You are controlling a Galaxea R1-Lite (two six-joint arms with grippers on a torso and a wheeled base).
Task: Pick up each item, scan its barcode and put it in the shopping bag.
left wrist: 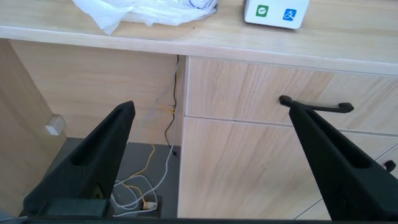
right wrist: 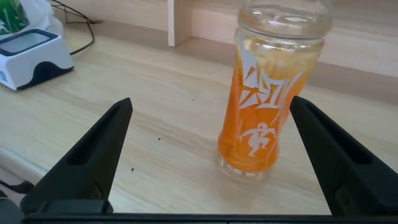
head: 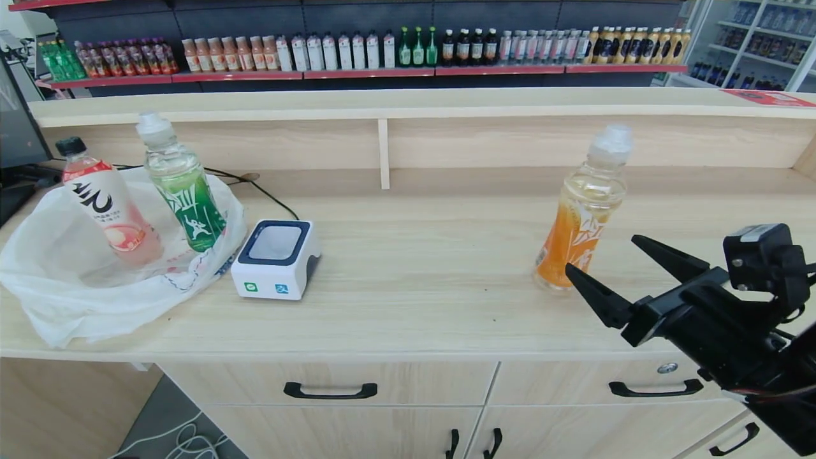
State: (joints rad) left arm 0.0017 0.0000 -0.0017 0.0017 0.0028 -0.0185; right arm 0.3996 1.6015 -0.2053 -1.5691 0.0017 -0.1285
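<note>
I found the right gripper (head: 600, 252) wide open and empty beside the orange bottle (head: 580, 217), upright on the wooden counter (head: 414, 287). The left gripper (left wrist: 210, 106) gaped empty before the drawers (left wrist: 249, 87). Stocked shelves (head: 370, 73) stood behind.

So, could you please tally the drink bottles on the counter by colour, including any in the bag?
Pink bottle: 1
Green bottle: 1
Orange bottle: 1
Total: 3
</note>
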